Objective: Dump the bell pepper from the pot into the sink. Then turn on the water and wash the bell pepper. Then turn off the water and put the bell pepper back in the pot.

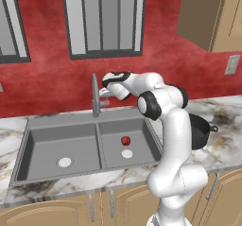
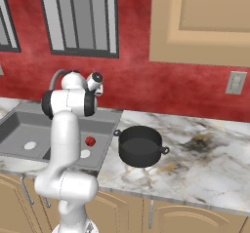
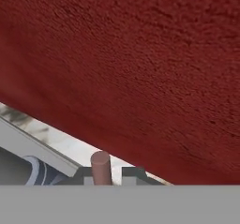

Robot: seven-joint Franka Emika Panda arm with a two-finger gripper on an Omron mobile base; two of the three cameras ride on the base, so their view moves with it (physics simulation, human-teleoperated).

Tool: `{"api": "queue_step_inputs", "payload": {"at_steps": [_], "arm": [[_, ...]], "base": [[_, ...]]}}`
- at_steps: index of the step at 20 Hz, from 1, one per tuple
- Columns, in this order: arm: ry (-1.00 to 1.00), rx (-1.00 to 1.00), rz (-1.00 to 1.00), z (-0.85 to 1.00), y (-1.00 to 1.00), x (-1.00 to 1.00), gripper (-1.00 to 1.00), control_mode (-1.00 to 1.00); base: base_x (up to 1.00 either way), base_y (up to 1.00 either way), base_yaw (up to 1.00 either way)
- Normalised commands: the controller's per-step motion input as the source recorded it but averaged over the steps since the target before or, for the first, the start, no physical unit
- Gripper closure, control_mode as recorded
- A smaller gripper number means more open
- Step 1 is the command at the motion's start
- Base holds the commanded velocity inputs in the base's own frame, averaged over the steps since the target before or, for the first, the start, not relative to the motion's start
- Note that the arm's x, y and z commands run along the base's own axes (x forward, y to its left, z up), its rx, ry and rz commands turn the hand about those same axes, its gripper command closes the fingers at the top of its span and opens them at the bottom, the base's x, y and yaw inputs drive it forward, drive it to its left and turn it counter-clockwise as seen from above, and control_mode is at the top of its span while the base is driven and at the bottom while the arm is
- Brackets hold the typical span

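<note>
The red bell pepper point(image 1: 125, 140) point(image 2: 90, 141) lies in the right basin of the grey sink point(image 1: 56, 140) point(image 2: 19, 125), just behind the pale drain. The black pot point(image 2: 140, 146) point(image 1: 201, 130) stands upright on the marble counter to the right of the sink, dark inside. My gripper point(image 1: 107, 98) point(image 3: 107, 174) reaches over the back of the sink to the faucet point(image 1: 95, 95). In the hand view the brownish faucet handle point(image 3: 101, 164) sits between the two fingertips, and the gripper is open around it. The hand points at the red wall.
A red wall with windows runs behind the counter. An upper cabinet point(image 2: 200, 22) hangs at the right, with an outlet point(image 2: 236, 82) below it. The left basin point(image 1: 64, 162) holds just its drain. Marble counter point(image 2: 205, 154) stretches right of the pot.
</note>
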Motion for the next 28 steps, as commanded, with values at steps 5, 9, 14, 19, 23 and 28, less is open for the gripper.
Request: {"api": "queue_step_inputs", "payload": {"at_steps": [5, 9, 14, 19, 23, 28], "arm": [[0.0, 0.02, -0.05, -0.12, -0.8, 0.1, 1.0, -1.0], [0.0, 0.02, -0.06, -0.15, -0.89, 0.05, 1.0, -1.0], [0.0, 0.03, -0.07, -0.17, -0.94, 0.0, 1.0, -1.0], [0.0, 0.04, -0.09, -0.18, -0.98, 0.0, 1.0, -1.0], [0.0, 0.04, -0.09, -0.2, -1.0, 0.0, 1.0, -1.0], [0.0, 0.04, -0.1, -0.22, -1.0, 0.0, 1.0, -1.0]], "base": [[0.0, 0.0, 0.0], [0.0, 0.0, 0.0], [0.0, 0.0, 0.0], [0.0, 0.0, 0.0], [0.0, 0.0, 0.0], [0.0, 0.0, 0.0]]}}
